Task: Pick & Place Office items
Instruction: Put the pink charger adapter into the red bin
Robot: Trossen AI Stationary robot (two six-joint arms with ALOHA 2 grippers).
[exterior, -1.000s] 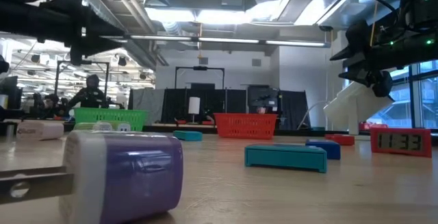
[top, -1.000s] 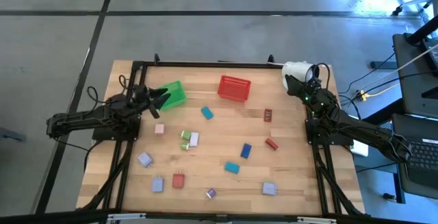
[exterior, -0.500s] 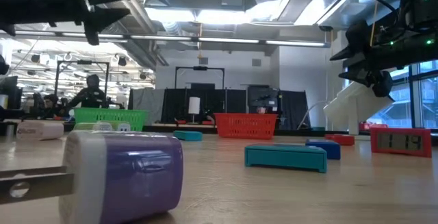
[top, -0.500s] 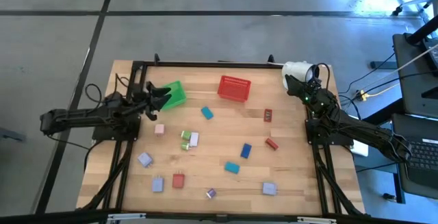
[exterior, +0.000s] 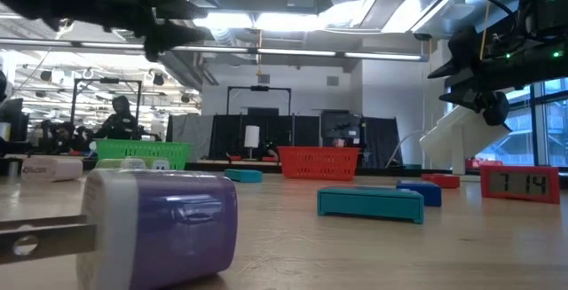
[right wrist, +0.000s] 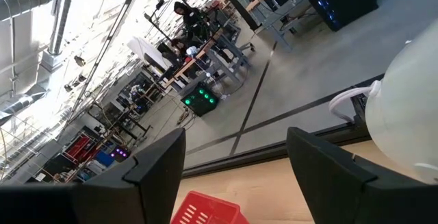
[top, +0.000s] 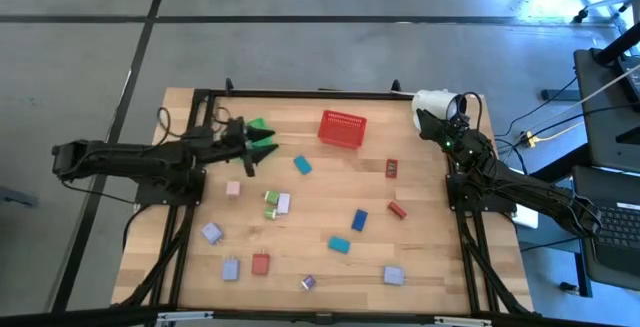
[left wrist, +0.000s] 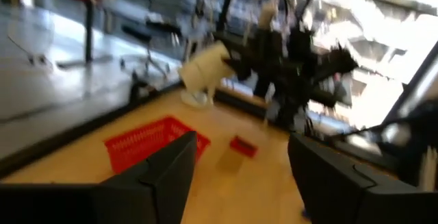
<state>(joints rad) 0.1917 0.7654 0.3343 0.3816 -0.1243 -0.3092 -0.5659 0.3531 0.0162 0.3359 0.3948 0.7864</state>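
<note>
The office items lie scattered on the wooden table: a teal block [top: 302, 165], a pink one [top: 233, 189], a blue one [top: 359, 219], a red one [top: 261, 263], lavender ones [top: 211, 233] and others. My left gripper [top: 267, 147] hangs open and level above the green mesh basket [top: 257, 126], hiding most of it, with nothing between its fingers [left wrist: 239, 155]. The red mesh basket [top: 342, 128] stands at the far middle. My right gripper [top: 424, 121] waits open at the far right corner.
A white object [top: 432, 98] sits beside my right gripper at the far right corner. A small red clock [top: 392, 168] lies right of the red basket. A dark frame [top: 300, 93] runs along the table's far and side edges. In the low view a purple piece [exterior: 160, 223] fills the foreground.
My left gripper has risen and gone toward the table's right edge, from beside the green basket's left side to a place above it. The right arm has kept still, and no item has moved.
</note>
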